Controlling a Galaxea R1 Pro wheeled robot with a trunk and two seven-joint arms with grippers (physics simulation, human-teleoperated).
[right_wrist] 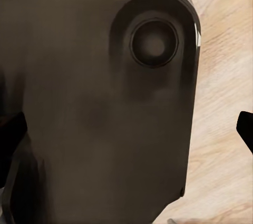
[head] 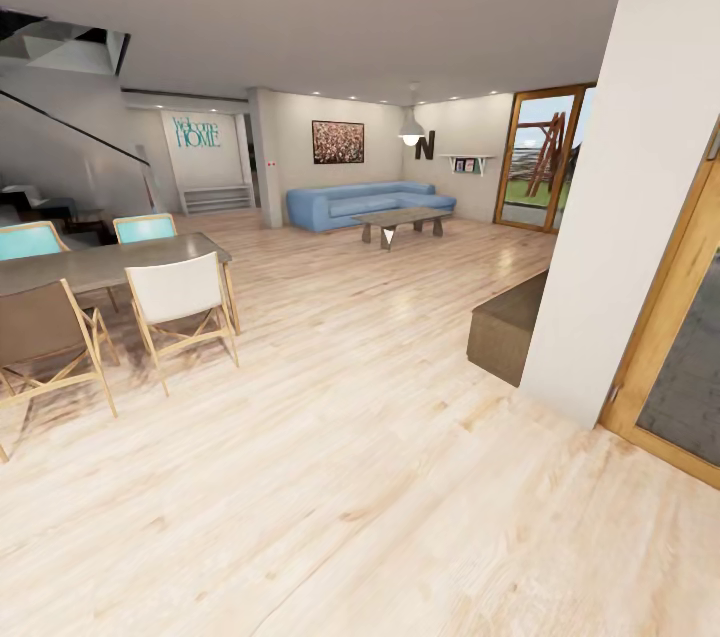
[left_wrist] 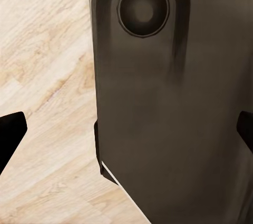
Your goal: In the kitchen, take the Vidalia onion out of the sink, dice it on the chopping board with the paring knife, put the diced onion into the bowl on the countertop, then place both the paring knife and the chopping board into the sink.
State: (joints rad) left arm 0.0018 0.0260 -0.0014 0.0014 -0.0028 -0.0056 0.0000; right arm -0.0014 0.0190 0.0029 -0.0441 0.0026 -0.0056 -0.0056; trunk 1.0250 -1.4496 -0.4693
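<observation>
Left hand (left_wrist: 126, 137), right hand (right_wrist: 126, 134); four chairs (head: 180, 289)

A pale wooden floor (head: 400, 477) runs through an open room. A grey dining table (head: 100, 262) stands with a white chair (head: 180, 302), a brown chair (head: 45, 337) and two teal chairs (head: 145, 228) around it. Farther off, a blue sofa (head: 365, 202) sits behind a low coffee table (head: 400, 220), a painting (head: 338, 141) above it.

dining table (head: 100, 262) cut by frame edge, both tools' fingertips (left_wrist: 10, 129) barely showing
</observation>
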